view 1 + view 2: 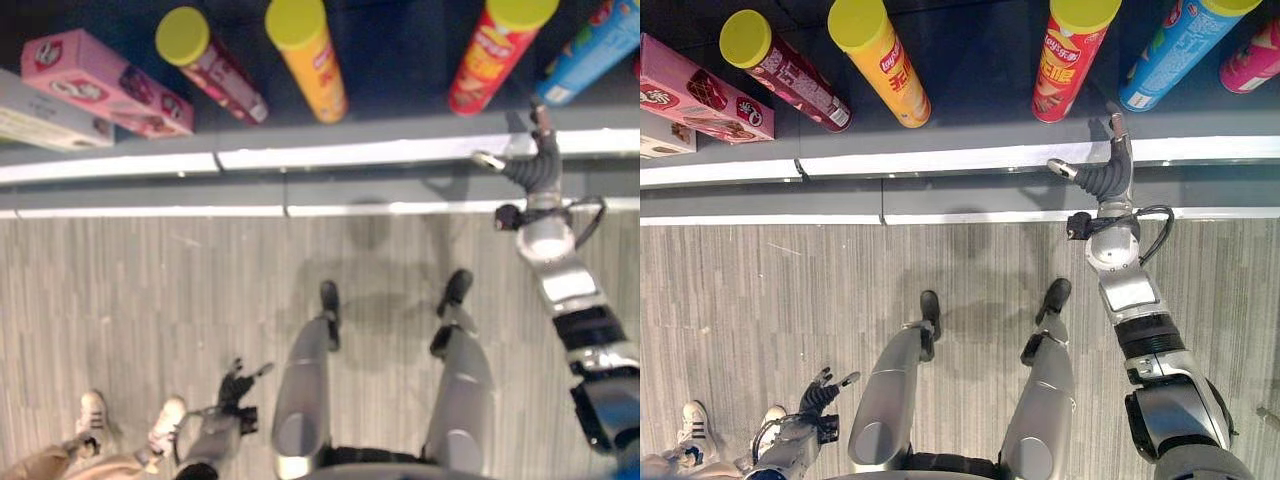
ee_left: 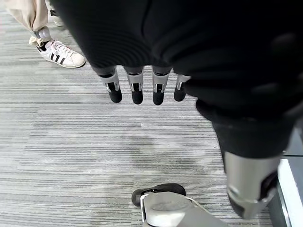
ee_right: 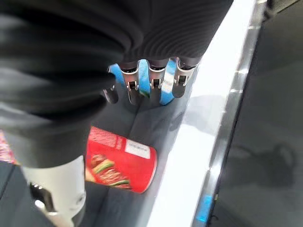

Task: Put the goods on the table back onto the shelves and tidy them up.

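Right hand (image 1: 1110, 165) fingers straight, empty, between red can (image 1: 1070, 60) and blue can (image 1: 1170, 50)

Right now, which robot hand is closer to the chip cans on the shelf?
The right robot hand. It reaches up over the shelf edge between the red can and the blue can, fingers straight. The left robot hand hangs low over the floor, near a person's shoes.

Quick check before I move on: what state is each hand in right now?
Left hand: open, fingers relaxed, holding nothing, low over the floor.
Right hand: open, fingers straight, holding nothing, at the shelf edge between the red can and the blue can.
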You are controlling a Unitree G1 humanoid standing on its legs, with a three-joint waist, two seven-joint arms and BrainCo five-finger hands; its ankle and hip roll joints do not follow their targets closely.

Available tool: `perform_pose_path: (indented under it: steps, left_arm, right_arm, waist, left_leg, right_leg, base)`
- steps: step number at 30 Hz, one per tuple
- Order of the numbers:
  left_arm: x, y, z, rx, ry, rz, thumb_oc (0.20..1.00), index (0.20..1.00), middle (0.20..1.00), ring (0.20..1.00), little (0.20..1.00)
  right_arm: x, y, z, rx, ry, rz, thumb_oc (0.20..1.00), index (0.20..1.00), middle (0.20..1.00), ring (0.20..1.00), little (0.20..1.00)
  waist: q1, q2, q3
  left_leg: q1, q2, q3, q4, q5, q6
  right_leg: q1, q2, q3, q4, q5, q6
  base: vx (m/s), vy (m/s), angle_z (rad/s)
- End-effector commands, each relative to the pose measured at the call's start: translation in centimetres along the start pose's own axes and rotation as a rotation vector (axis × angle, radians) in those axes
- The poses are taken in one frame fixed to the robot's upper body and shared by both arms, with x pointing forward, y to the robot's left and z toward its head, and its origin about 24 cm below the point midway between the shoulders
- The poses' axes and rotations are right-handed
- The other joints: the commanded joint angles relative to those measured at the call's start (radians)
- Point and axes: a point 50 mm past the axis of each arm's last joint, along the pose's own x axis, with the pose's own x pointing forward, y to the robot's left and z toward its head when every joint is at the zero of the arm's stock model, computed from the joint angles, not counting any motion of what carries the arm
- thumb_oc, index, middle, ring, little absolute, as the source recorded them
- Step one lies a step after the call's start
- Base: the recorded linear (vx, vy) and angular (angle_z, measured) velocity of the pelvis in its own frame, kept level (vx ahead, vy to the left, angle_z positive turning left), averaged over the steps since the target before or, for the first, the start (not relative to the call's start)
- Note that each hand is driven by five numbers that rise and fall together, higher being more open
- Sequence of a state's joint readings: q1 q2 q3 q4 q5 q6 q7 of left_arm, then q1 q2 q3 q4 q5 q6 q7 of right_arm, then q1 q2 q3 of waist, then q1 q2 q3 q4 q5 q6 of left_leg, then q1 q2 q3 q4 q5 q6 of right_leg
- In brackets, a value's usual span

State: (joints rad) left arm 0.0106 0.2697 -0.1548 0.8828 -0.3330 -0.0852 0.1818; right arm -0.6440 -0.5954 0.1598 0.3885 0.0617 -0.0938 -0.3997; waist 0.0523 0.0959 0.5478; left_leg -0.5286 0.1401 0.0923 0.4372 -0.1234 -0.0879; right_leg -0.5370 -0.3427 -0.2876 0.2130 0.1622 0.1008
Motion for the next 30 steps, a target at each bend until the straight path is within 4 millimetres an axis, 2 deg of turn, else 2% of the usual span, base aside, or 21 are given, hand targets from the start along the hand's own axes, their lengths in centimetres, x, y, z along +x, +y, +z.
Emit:
perform_pose_path:
  steps: [1,10,15,30]
  left_arm:
    - [-0.5,3.2,-1.8,0.064,0.052,0.067,1.000,1.000,1.000,1.000,1.000]
    - [-0.3,3.4,-1.8,0.076,0.066,0.073,1.000,1.000,1.000,1.000,1.000]
    - [-0.3,3.5,-2.0,0.075,0.078,0.075,1.000,1.000,1.000,1.000,1.000]
    - [-0.3,3.7,-2.1,0.049,0.085,0.082,1.000,1.000,1.000,1.000,1.000]
  right_arm:
    - [1.8,-1.0,2.5,0.003,-0.096,-0.004,1.000,1.000,1.000,1.000,1.000]
    - [4.5,-1.6,3.8,0.050,-0.077,-0.034,1.000,1.000,1.000,1.000,1.000]
    - [5.2,-1.7,4.2,0.042,-0.073,-0.034,1.000,1.000,1.000,1.000,1.000]
    - [5.4,-0.4,4.8,-0.016,-0.095,0.035,1.000,1.000,1.000,1.000,1.000]
  waist:
    - [0.019,0.010,-0.028]
    - [0.042,0.025,-0.028]
    - [0.052,0.032,-0.028]
    - [0.067,0.036,-0.028]
  left_leg:
    - [-0.011,0.030,-0.066,-0.206,0.149,-0.081]
    - [-0.006,0.027,-0.074,-0.234,0.168,-0.085]
    - [0.007,0.027,-0.077,-0.251,0.175,-0.085]
    - [0.005,0.030,-0.087,-0.257,0.183,-0.085]
  right_leg:
    - [0.008,-0.067,0.070,0.132,-0.116,0.091]
    - [0.000,-0.067,0.068,0.151,-0.126,0.088]
    - [0.003,-0.066,0.062,0.158,-0.132,0.088]
    - [-0.002,-0.068,0.053,0.184,-0.141,0.087]
  base:
    - [0.00,0.000,0.00]
    - [0.00,-0.006,0.02]
    - [0.01,-0.010,0.03]
    - [0.00,-0.007,0.02]
